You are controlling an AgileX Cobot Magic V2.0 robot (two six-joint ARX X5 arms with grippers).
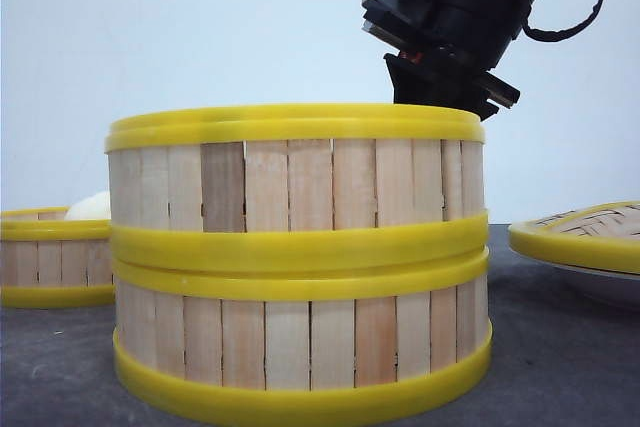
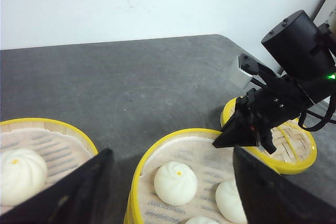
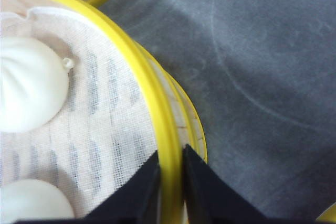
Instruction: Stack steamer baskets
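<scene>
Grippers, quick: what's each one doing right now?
Left gripper: open, holding nothing.
Right gripper: closed on the top steamer basket's rim.

- I can read no text, label, brand, number or sign in any of the three views.
- The steamer baskets [image 1: 297,267] have plain yellow rims and bare wooden slats, with no print on them.
- The right gripper [image 2: 247,132] and its black housing carry no lettering that I can make out; there is only a small green light on the arm, and this is not a sign to read.
</scene>
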